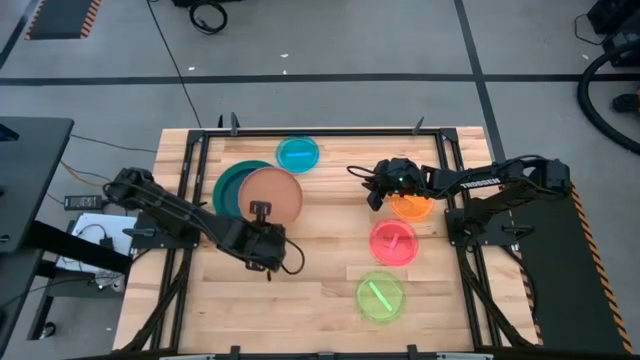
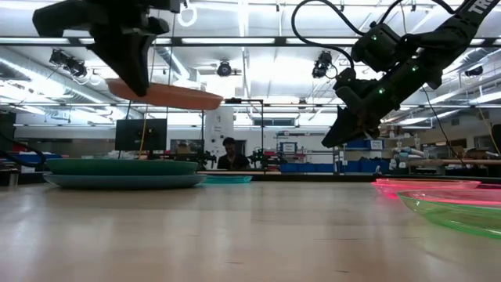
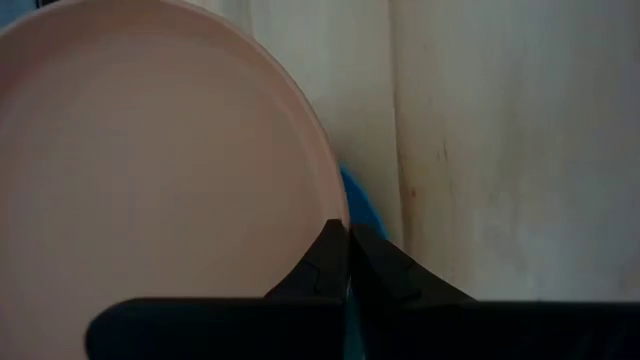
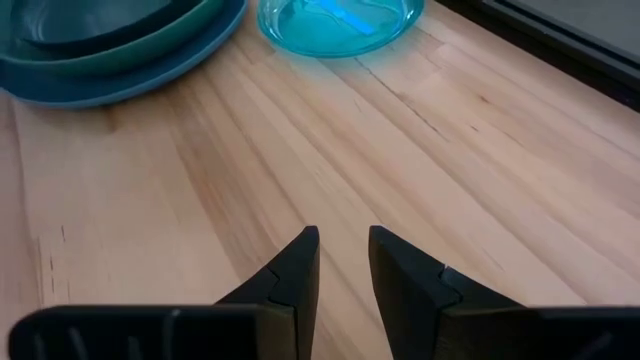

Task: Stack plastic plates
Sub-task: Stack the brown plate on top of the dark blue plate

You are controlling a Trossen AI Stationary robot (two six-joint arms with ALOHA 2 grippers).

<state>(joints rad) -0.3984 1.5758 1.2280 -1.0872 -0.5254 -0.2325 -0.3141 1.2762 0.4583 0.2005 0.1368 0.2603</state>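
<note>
The bench [image 1: 320, 250] was a slab of pale wooden planks with visible grain and seams, framed by dark metal rails. The left gripper [image 1: 261, 210] held the brown plate [image 1: 270, 195] by its near rim, its jaws pinched tight on the thin edge; in the low view the plate [image 2: 166, 95] hung in the air, slightly tilted, a smooth matte disc with a shallow raised lip. It hovered above the stack of larger plates on the far left of the bench: a dark-teal plate [image 4: 95, 22] nested in a teal plate [image 2: 121, 166], which sat in a wide blue plate [image 2: 125, 181] (all three opaque, glossy and shallow-dished).

Just right of that stack, at the far edge, lay the small cyan plate [image 1: 298, 153], translucent, with a bright streak across its floor. The right gripper [image 1: 374, 196] hung above the bench between the cyan plate and the orange plate [image 1: 412, 207], its two dark wedge-shaped jaws spread a little with nothing between them. The orange plate lay partly under that arm. Nearer along the right side sat the pink plate [image 1: 394, 242] and then the lime plate [image 1: 381, 297], both round, see-through and thin-rimmed, lying apart from each other.
</note>
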